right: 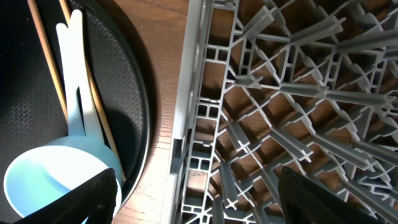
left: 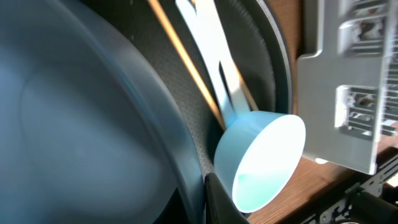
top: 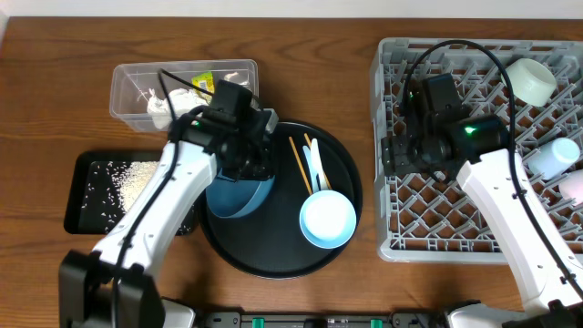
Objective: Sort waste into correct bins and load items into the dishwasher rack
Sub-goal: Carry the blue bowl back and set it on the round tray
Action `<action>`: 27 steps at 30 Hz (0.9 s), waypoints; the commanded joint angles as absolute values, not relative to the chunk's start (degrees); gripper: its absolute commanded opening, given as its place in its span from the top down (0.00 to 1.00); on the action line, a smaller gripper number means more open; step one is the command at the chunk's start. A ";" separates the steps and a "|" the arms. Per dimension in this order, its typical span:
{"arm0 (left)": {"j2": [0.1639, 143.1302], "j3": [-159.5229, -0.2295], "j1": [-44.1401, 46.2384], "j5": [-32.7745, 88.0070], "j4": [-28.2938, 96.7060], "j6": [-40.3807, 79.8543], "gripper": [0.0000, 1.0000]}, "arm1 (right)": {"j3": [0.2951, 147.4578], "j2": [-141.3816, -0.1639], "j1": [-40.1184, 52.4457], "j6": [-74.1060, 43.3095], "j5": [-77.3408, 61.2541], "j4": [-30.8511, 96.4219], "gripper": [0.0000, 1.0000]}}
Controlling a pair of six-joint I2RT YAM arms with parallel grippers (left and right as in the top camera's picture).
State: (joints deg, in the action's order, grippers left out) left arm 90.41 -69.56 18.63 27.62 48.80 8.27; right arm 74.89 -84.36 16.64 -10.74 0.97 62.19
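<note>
Wooden table, overhead view. Round black tray at centre, carrying the smaller teal bowl, white spoon and chopsticks. Left gripper is pressed together on the rim of the large blue bowl, which is tilted over the tray's left side. Right gripper is spread wide and holds nothing, over the left edge of the dishwasher rack; white cups sit at its far right. Napkins and wrapper in clear tub; rice in shallow black tray.

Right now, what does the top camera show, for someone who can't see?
The left gripper holds a blue bowl tilted over a round black tray, beside a teal bowl, spoon and chopsticks. The right gripper hangs open over the grey rack.
</note>
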 commanded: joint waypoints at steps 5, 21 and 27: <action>93.36 -70.94 19.03 25.98 48.69 8.95 0.92 | 74.98 -84.01 17.06 -11.77 1.50 62.37 0.22; 88.51 -71.09 18.61 27.79 48.75 8.91 0.53 | 74.98 -84.01 17.06 -3.38 0.67 61.17 0.10; 82.37 -71.09 14.22 27.79 49.69 8.91 0.52 | 74.98 -84.01 17.19 4.36 -6.63 58.30 0.10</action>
